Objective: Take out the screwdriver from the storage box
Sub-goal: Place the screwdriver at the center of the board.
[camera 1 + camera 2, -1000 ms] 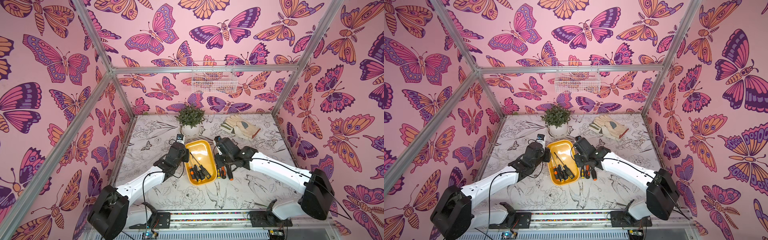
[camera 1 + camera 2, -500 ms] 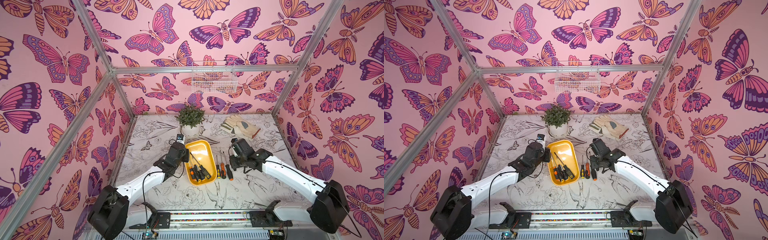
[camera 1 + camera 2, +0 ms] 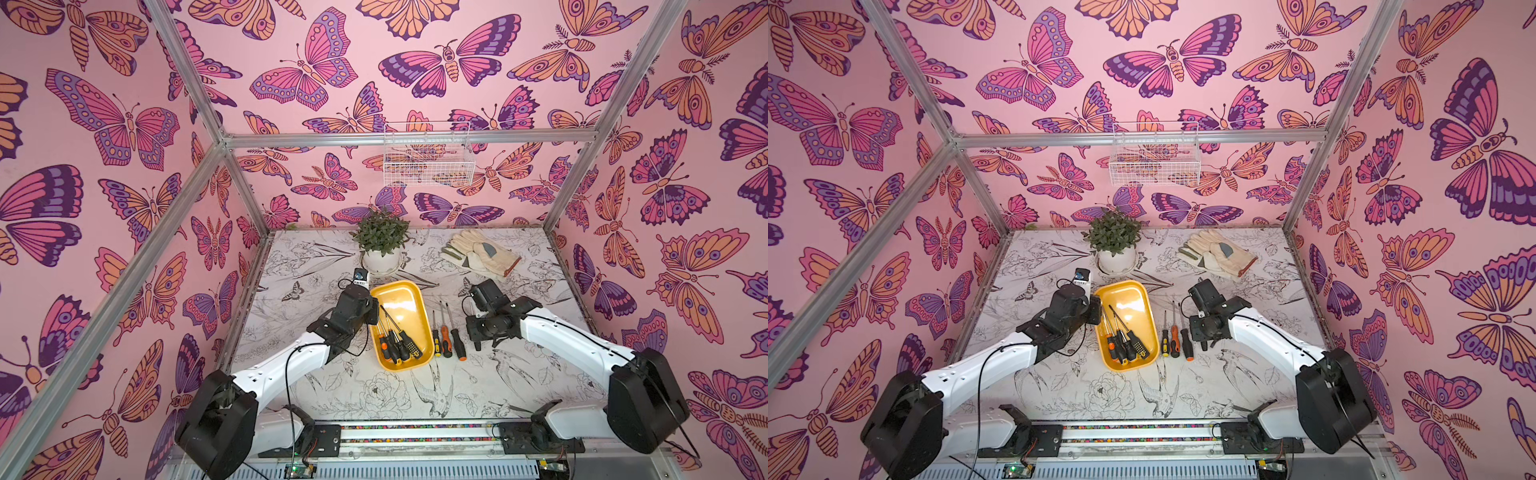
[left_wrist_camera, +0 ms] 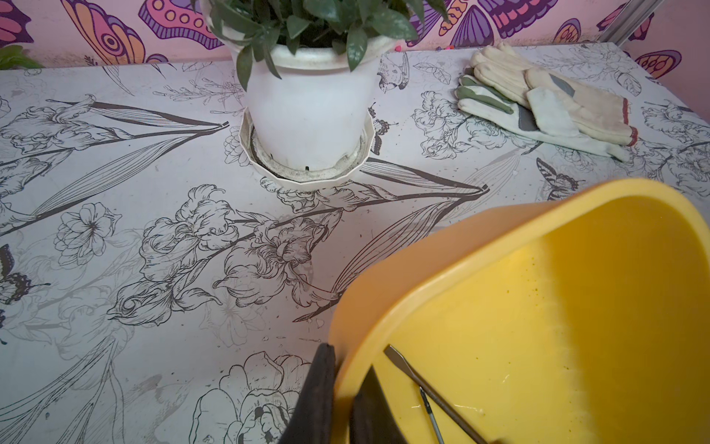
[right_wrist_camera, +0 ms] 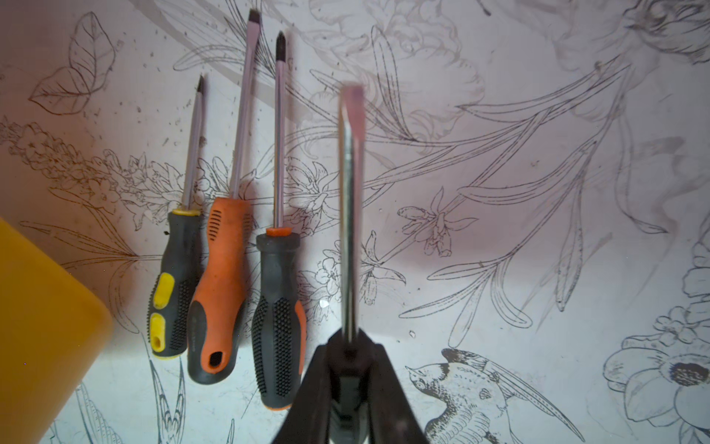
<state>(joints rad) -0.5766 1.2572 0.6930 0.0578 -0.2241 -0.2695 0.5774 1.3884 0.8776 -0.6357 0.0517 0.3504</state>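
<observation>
Just right of the yellow storage box (image 3: 409,303), the right claw (image 5: 347,346) hangs over bare desk (image 3: 374,390), clenched on a flat-blade screwdriver (image 5: 349,184) whose shaft juts forward. A second ago this claw was tight against the box's right edge, so the tool is now clear of the box and probably bound for the three screwdrivers (image 3: 446,340) lined up beside it. The left claw (image 4: 342,399) pinches the box's rim, steadying it. Several screwdrivers (image 3: 397,345) lie inside, so more trips seem due.
</observation>
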